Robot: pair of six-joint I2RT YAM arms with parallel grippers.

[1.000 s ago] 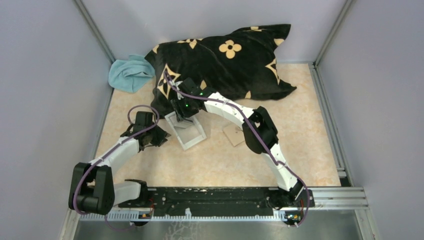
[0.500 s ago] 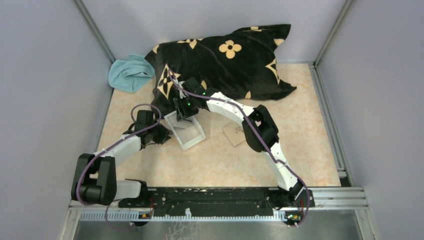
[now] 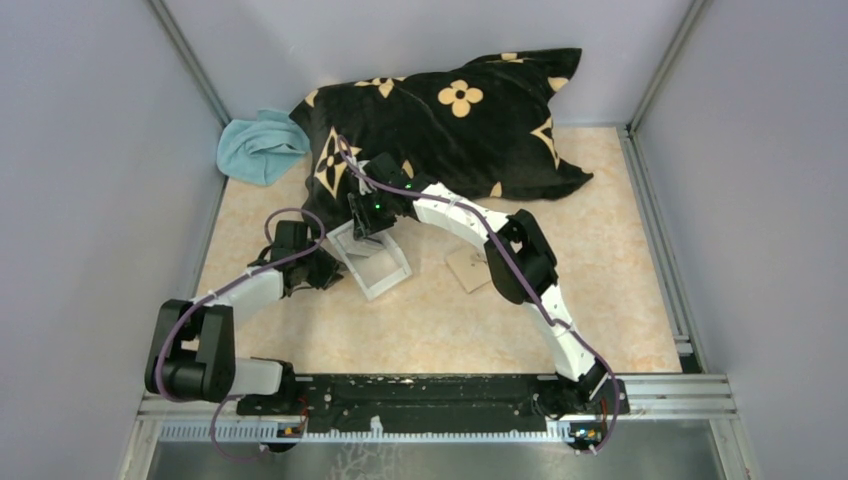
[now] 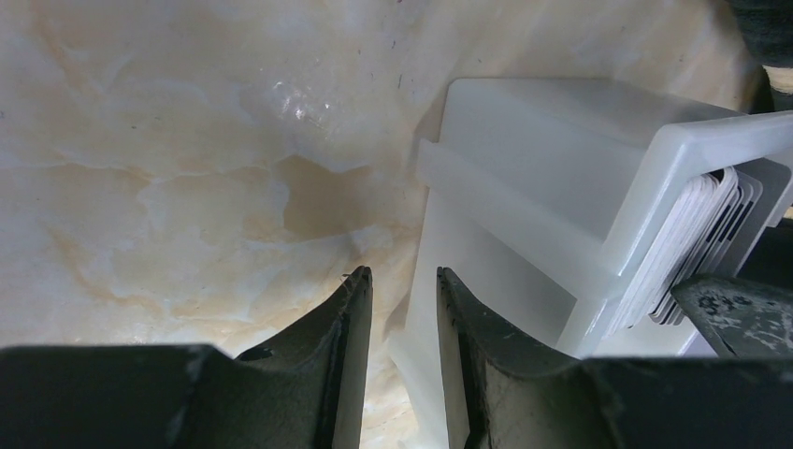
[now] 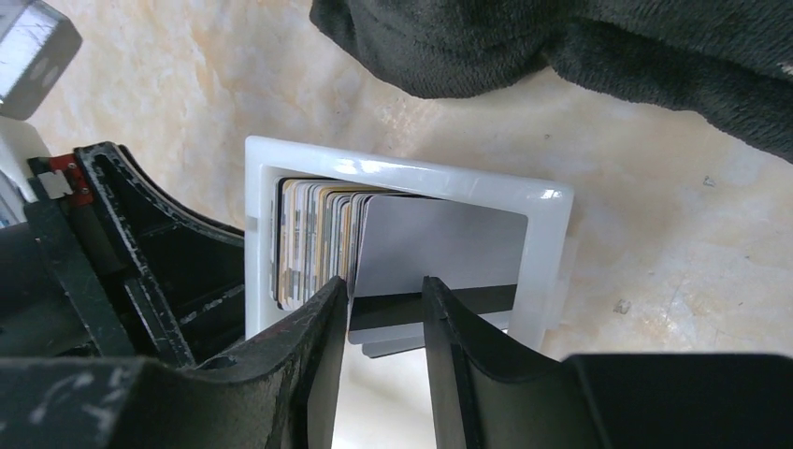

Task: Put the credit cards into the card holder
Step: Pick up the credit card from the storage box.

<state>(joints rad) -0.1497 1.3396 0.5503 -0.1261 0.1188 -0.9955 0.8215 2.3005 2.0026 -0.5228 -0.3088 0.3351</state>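
Hovering right over the tray (image 5: 402,173), the right end effector (image 5: 383,290) is sitting poised on the credit cards (image 5: 313,238) — they are standing on edge in a packed row inside that white frame. One grey card (image 5: 439,248) with a dark stripe is leaning out from the rest. The jaws are standing apart with that card's edge showing in the gap, and nothing is pinched as far as I can see.

On the other side, the left end effector (image 4: 403,273) is sitting low at the tray's edge, jaws narrowly parted with the white lip between them. Whether it is actually clamping that lip, I cannot tell.

A beige square (image 3: 466,270) is lying flat on the tabletop (image 3: 430,325), beside the right arm's elbow and apart from the tray. So we are watching the cards being settled in place, late in the job. Next move, I reckon: nipping only that loose card, then settling it in with its neighbours inside the white frame, which is the card holder.
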